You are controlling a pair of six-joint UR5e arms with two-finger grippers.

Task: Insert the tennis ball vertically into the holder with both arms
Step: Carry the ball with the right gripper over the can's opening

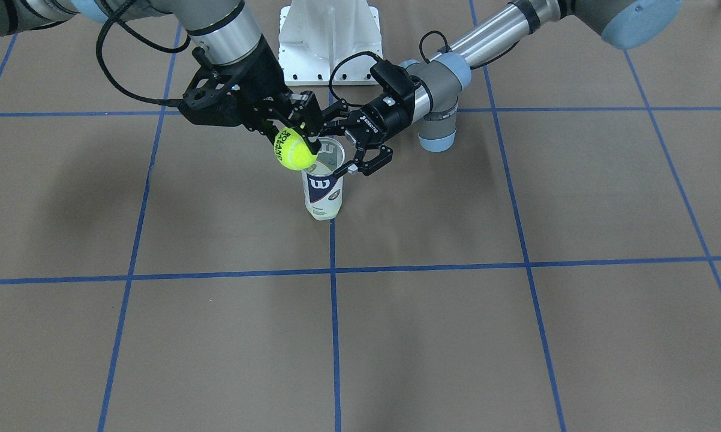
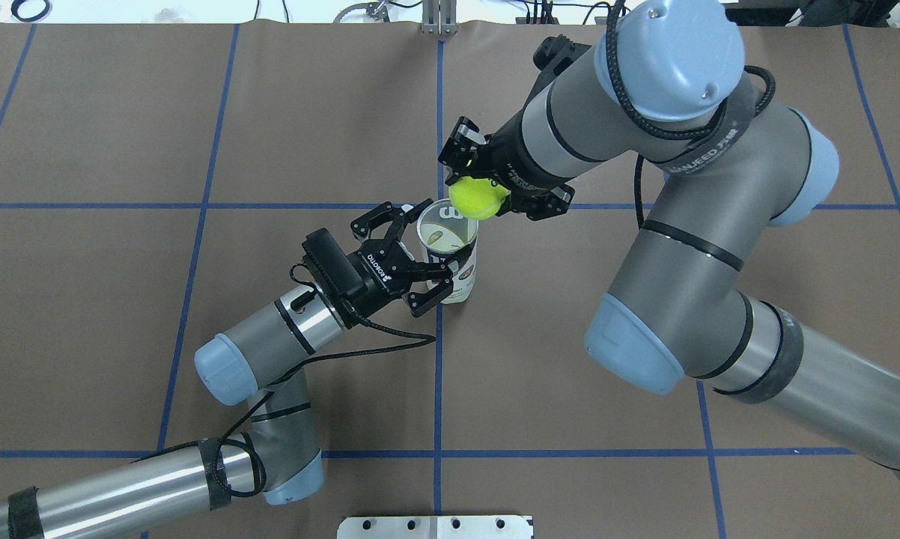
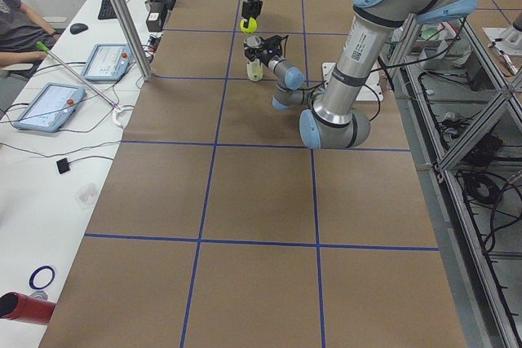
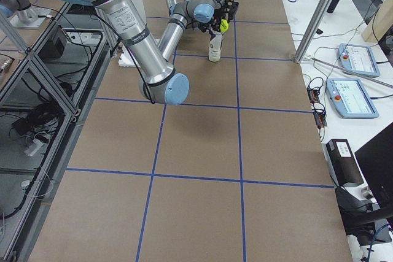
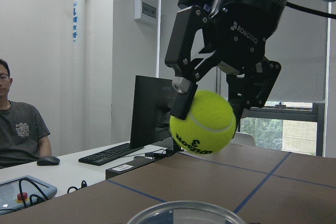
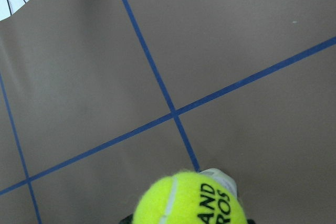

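Note:
The holder (image 1: pixel 323 192), a clear can with a navy "W" label, stands upright on the table; it also shows in the overhead view (image 2: pixel 461 278). My left gripper (image 2: pixel 435 247) reaches in level, one finger on each side of the can's upper part, closed against it. My right gripper (image 2: pixel 480 191) points down and is shut on a yellow tennis ball (image 2: pixel 478 198). The ball (image 1: pixel 294 150) hangs just above the can's silvery rim (image 5: pixel 184 211), off to one side of the opening. The left wrist view shows the ball (image 5: pixel 203 123) between the right gripper's fingers (image 5: pixel 184 95).
The white pedestal base (image 1: pixel 329 39) stands behind the can. The brown table carries a blue tape grid (image 1: pixel 334 270). A side desk with tablets (image 3: pixel 49 103) and a seated person (image 5: pixel 18 129) lies past the table's edge.

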